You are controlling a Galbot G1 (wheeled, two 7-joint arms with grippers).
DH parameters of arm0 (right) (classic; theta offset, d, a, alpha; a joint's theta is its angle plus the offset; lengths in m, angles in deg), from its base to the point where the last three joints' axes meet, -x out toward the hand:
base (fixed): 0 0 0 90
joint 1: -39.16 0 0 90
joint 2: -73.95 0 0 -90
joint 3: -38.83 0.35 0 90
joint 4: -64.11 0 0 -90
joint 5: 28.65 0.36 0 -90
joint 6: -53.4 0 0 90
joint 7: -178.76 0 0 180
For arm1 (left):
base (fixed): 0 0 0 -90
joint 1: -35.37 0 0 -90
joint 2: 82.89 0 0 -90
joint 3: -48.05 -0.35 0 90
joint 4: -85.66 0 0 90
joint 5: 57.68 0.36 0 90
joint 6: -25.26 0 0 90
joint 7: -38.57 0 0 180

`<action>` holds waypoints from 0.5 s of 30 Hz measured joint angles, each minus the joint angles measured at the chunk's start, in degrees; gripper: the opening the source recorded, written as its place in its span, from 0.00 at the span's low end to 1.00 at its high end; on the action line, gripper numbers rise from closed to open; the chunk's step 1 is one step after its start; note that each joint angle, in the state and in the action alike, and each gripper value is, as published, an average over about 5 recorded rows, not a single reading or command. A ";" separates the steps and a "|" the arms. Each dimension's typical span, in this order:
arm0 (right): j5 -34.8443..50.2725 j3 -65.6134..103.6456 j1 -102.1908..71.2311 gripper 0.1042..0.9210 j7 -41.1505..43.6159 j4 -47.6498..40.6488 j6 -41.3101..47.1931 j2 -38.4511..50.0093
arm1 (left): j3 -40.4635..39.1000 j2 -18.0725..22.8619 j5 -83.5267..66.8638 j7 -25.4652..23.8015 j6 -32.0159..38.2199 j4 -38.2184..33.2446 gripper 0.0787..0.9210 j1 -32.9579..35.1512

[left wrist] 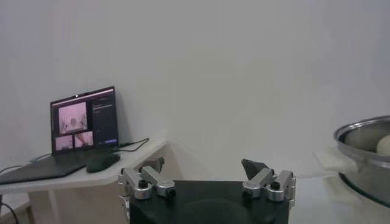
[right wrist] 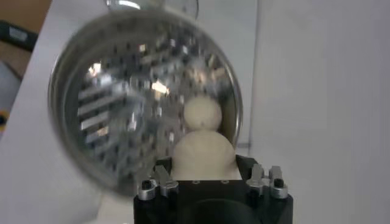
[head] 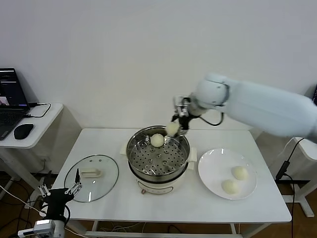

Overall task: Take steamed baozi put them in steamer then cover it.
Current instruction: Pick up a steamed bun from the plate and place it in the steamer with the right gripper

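Observation:
My right gripper [head: 176, 128] is shut on a pale baozi [head: 172, 128] and holds it above the far right rim of the steel steamer [head: 184, 148]; the held bun [right wrist: 205, 154] fills the jaws in the right wrist view. One baozi [head: 157, 140] lies on the steamer's perforated bottom at the back, also showing in the right wrist view [right wrist: 202, 112]. Two more baozi [head: 240, 172] [head: 230, 186] lie on the white plate [head: 214, 163] to the right. The glass cover [head: 91, 184] with its cream handle lies flat on the table to the left. My left gripper [head: 58, 189] is open and empty, held high at the front left.
A side desk [head: 34, 130] at the far left holds a laptop [head: 9, 101] and a mouse [head: 23, 131]; they also show in the left wrist view [left wrist: 82, 120]. The steamer's rim [left wrist: 365, 140] shows at that view's edge. The white table [head: 163, 206] bears everything.

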 measured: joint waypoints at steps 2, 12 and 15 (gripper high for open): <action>0.61 -0.21 -1.04 0.68 -0.91 -1.24 0.98 -2.49 | 0.18 0.05 -0.01 0.00 0.00 -0.02 0.88 -0.10; 1.27 -1.09 -6.53 0.68 -3.84 -7.49 3.79 -11.37 | 0.64 0.56 -0.06 0.00 0.13 -0.26 0.88 -0.06; 1.21 -1.29 -7.92 0.68 -4.57 -8.89 4.26 -12.81 | 0.77 0.65 -0.07 0.01 0.18 -0.26 0.88 -0.08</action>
